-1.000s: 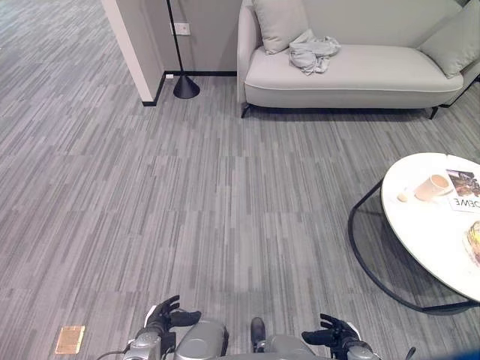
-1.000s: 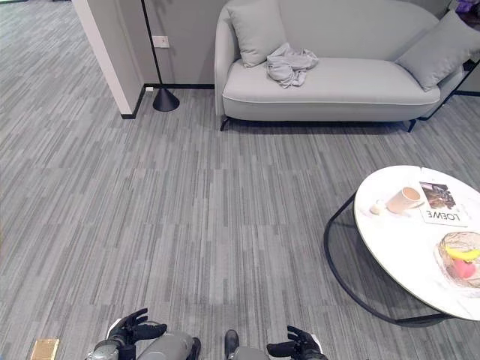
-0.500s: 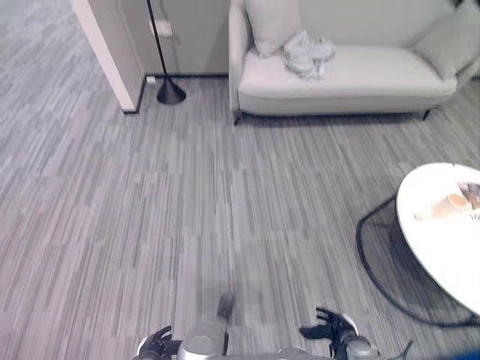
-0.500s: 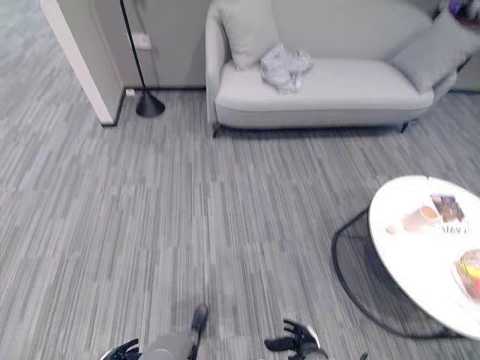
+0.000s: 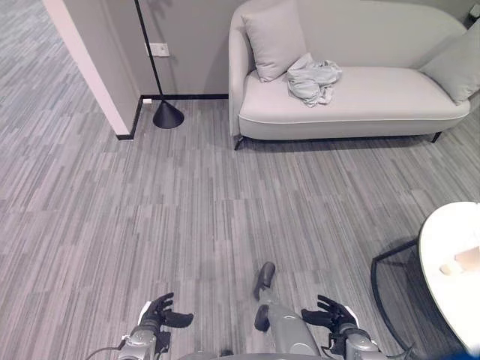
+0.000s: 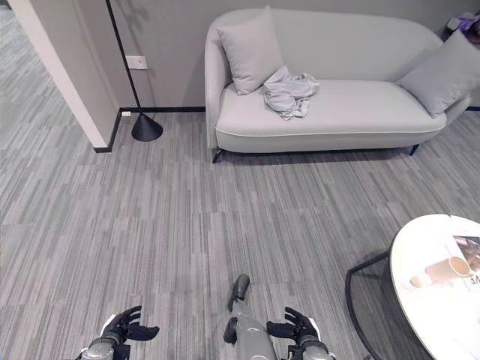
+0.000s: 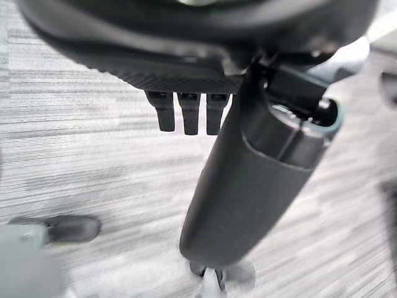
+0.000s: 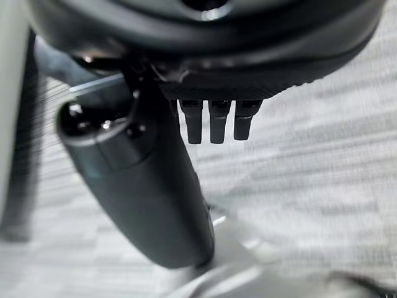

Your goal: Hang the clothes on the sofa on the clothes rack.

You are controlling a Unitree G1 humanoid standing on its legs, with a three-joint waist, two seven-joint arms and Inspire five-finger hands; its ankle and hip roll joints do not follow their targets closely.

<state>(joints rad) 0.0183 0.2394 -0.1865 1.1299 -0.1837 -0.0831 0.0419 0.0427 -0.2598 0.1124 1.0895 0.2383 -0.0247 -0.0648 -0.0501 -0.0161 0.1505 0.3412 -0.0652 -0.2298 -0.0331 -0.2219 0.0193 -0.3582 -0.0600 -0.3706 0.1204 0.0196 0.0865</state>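
A crumpled pale grey garment (image 5: 313,78) lies on the left part of the seat of a light grey sofa (image 5: 375,97), beside a grey cushion (image 5: 274,39). The sofa stands against the far wall across the carpeted floor. My left hand (image 5: 158,316) hangs low at the bottom left, fingers relaxed and spread, holding nothing. My right hand (image 5: 331,315) hangs at the bottom right, also relaxed and empty. In the left wrist view the fingers (image 7: 188,112) point straight down over carpet; in the right wrist view the fingers (image 8: 215,120) do the same.
A black floor lamp base (image 5: 167,115) stands left of the sofa by a white wall corner (image 5: 90,71). A round white coffee table (image 6: 442,289) with a cup and a magazine stands at the right. A second cushion (image 6: 442,71) leans at the sofa's right end.
The whole picture has shifted: the sofa looms larger and nearer, and the coffee table has slid towards the right edge. The camera has moved forward. Both hands stay low and empty.
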